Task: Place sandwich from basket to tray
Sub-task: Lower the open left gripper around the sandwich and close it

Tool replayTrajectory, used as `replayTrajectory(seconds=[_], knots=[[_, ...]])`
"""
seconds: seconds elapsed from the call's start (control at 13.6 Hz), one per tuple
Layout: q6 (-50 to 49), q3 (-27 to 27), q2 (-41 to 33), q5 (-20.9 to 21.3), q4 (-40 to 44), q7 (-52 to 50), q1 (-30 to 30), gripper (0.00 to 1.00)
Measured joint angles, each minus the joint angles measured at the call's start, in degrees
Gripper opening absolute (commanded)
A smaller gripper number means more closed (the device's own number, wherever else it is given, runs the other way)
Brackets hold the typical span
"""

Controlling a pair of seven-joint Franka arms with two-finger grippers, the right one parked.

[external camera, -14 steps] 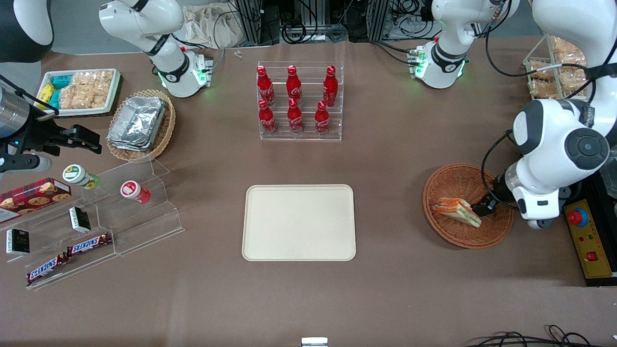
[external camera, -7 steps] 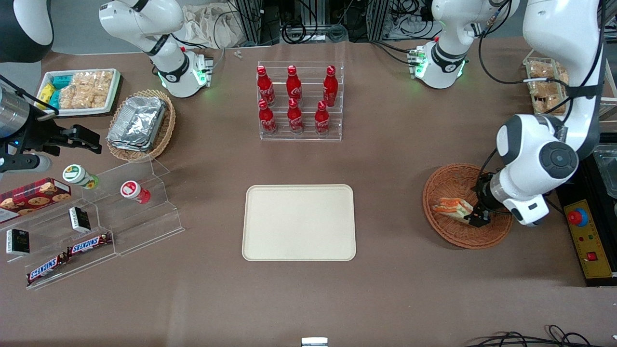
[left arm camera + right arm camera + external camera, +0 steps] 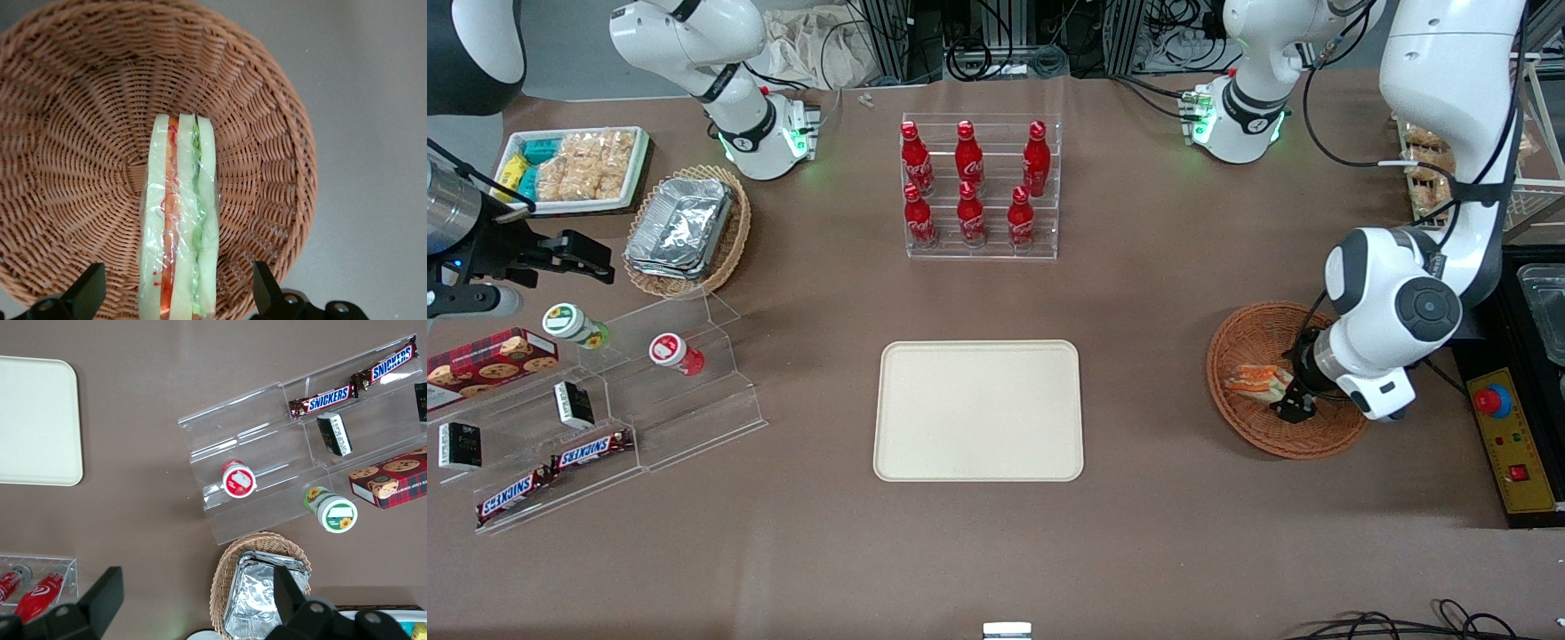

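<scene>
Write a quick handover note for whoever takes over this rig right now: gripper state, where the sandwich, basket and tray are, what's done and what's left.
Gripper: open, low over the basket, fingers still above the sandwich, coming down toward it.
Sandwich: lying in the basket, wrapped in clear film, not lifted.
Basket: toward the working arm's end of the table.
Tray: mid-table, nothing on it.
Done: gripper brought over the basket.
Left: finish coming down to the sandwich, close on it, lift, carry to the tray, release.

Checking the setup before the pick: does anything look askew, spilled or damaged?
Nothing stands out. The wrapped sandwich lies intact in the basket, below the open gripper's fingers, and the tray sits flat.
</scene>
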Motion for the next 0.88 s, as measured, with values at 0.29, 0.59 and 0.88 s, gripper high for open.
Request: replayTrajectory(seconds=[0.29, 0.59, 0.88], knots=[[0.7, 0.0, 1.2, 0.0, -0.7, -0.1, -0.2, 0.66], [0.7, 0.0, 1.1, 0.9, -0.7, -0.2, -0.2, 0.02], [-1.7, 0.0, -0.3, 1.0, -0.2, -0.2, -0.2, 0.0]])
